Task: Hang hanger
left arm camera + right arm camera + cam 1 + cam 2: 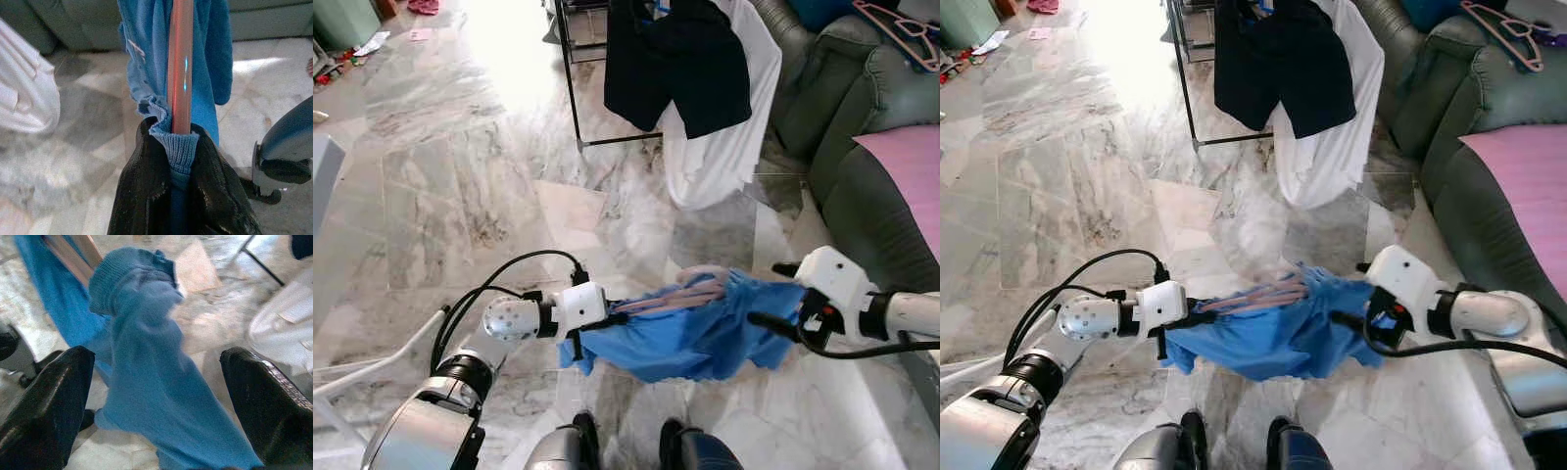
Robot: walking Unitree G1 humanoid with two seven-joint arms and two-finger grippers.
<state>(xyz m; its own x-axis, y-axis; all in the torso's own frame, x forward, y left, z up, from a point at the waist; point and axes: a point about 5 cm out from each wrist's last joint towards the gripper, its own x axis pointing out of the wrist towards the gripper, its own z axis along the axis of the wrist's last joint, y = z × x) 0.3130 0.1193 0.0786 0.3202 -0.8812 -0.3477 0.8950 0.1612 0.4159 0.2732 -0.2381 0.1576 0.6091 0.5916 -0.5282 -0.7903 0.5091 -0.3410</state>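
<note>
The blue garment (690,333) hangs in the air low in front of the robot, stretched between the two arms above the marble floor (460,186), with a pink hanger (680,292) lying along its upper edge. The left gripper (177,147) grips one end of that bundle — its jaws are closed tight on the hanger's pink bar together with a fold of the ribbed blue hem, the bar running straight out from between the black fingers (142,196). From the head camera the same gripper sits at the garment's left end, cloth drooping below it.

The right gripper (773,294) is at the garment's other end. Its jaws stand wide, one finger (49,401) on either side of a hanging lobe of blue cloth, and neither finger presses on it; the cloth simply drapes in the gap.

Beyond the garment, farther from the robot, stands a black-framed clothes rack (573,88) carrying a black garment (680,59) and a white garment (724,147) that hangs free above the floor. To the right of the blue garment is a grey-green sofa (842,127) with a pink cover (911,181) on its seat — a second pink hanger (899,27) lies on its back cushions. Below the garment, the robot's feet (636,441) are planted on the floor.
</note>
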